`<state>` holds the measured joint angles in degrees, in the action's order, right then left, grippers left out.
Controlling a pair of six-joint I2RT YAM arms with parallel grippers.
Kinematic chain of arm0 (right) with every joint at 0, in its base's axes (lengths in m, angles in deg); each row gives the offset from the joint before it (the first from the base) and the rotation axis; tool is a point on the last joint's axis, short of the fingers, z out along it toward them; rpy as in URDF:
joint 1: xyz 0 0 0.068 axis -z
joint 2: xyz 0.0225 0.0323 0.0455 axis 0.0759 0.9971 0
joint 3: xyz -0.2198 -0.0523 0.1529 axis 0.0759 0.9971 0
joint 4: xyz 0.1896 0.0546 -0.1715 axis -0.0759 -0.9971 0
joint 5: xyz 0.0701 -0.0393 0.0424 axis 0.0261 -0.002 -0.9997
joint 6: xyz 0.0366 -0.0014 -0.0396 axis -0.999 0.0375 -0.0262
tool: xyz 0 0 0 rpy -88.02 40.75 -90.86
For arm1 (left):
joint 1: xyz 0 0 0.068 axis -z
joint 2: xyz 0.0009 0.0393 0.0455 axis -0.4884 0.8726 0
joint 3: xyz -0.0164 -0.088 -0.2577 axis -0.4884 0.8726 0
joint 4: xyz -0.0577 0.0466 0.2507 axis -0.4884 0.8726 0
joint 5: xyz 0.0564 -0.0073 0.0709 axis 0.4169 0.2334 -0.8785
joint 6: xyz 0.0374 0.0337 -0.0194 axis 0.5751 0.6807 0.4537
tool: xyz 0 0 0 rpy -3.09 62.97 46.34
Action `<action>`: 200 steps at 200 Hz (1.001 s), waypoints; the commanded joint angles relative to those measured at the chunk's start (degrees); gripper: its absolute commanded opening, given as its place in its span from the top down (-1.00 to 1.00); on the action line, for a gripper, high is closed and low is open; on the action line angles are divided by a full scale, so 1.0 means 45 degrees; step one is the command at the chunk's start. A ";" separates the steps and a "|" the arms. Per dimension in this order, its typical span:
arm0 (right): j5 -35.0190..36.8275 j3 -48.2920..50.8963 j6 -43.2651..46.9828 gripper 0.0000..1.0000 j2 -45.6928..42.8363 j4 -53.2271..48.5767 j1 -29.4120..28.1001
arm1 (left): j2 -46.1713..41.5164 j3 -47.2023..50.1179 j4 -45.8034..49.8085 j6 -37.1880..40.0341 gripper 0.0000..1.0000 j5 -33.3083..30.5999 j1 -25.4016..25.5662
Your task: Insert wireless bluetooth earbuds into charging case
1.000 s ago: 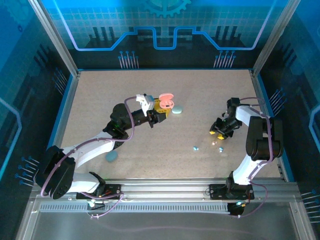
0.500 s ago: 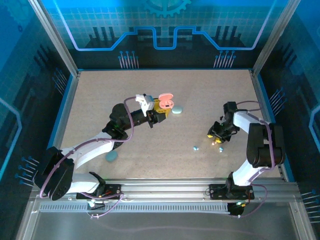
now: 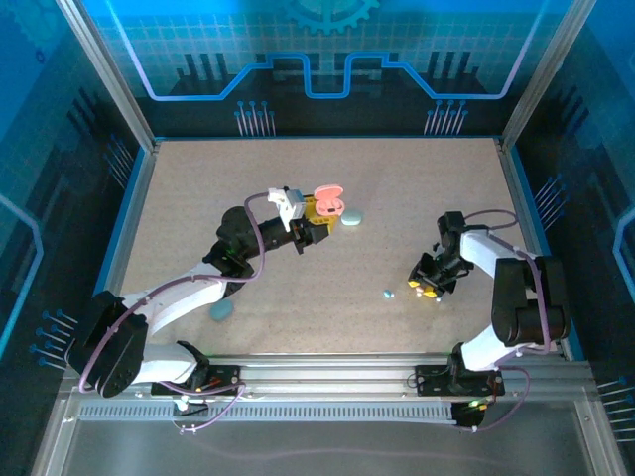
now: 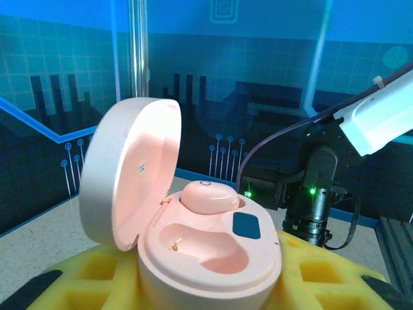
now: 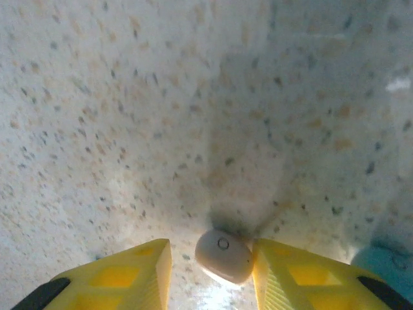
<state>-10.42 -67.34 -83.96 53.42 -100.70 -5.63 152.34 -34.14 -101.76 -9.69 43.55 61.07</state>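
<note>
**Item 1: small whitish-pink rounded plastic earbud** (image 5: pixel 223 256)
- Location: on the speckled beige tabletop (image 5: pixel 161 129), between the yellow foam fingers (image 5: pixel 132 271) of my right gripper (image 3: pixel 429 288).
- Gripper condition: jaws apart around it. One pad touches the bud and the other stands just clear, so nothing is clamped yet.
- Handling, as I judge it: very light, hard, smooth and curved, so it is apt to roll or squirt sideways under a squeeze. I would take it across its widest part, pads square to it and low to the table, and close gently.

**Item 2: pale pink oval plastic charging case** (image 4: pixel 206 258), lid (image 4: pixel 129 187) hinged up
- Location: clamped between the yellow pads of my left gripper (image 3: pixel 316 212), near the middle of the table.
- Contents: one pink earbud (image 4: pixel 208 197) seated in the far well; the near well (image 4: pixel 203 244) is vacant.
- Handling: probably a rigid, glossy shell with the hinge as its weak point. Hold it by the base, as I do now.

**Item 3: pale blue bead-like earbud** (image 3: pixel 389 295)
- Location: loose on the table, near my right gripper.

**Not determined**
- The underside of item 1 is hidden, so I cannot say which way its tip faces.
- A teal shape (image 5: pixel 387 268) is cut off at the corner of the right wrist view. I cannot tell whether it is a bud or a case.
- The front edge of the case is cropped in the left wrist view.
- How far my pads reach under the case body is concealed.
</note>
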 commanded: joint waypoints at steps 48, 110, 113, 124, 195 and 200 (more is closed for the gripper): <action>-0.0483 -0.0232 0.0072 0.23 -0.0558 -0.0602 -0.0674 | -0.0271 0.0211 -0.0757 -0.0346 0.35 0.0260 -0.0047; 0.0412 -0.0734 0.0453 0.21 -0.0691 -0.1132 -0.0707 | -0.0368 0.0269 -0.0676 -0.0288 0.35 0.0210 -0.0047; 0.0462 -0.0763 0.0490 0.21 -0.0694 -0.1138 -0.0697 | -0.0368 0.0274 -0.0672 -0.0283 0.35 0.0190 -0.0036; 0.0621 -0.0846 0.0627 0.20 -0.0656 -0.1049 -0.0678 | -0.0368 0.0289 -0.0670 -0.0283 0.35 0.0186 -0.0046; 0.0506 -0.1208 0.0856 0.16 0.0584 -0.0355 -0.0461 | -0.0354 0.0291 -0.0640 -0.0328 0.35 0.0186 -0.0042; 0.0431 -0.1168 0.0823 0.16 0.0670 -0.0325 -0.0453 | -0.0349 0.0289 -0.0621 -0.0322 0.35 0.0179 -0.0024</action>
<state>-7.40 -72.61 -80.64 54.21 -102.64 -8.04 152.30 -33.27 -102.75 -11.00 43.55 61.07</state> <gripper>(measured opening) 0.417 0.380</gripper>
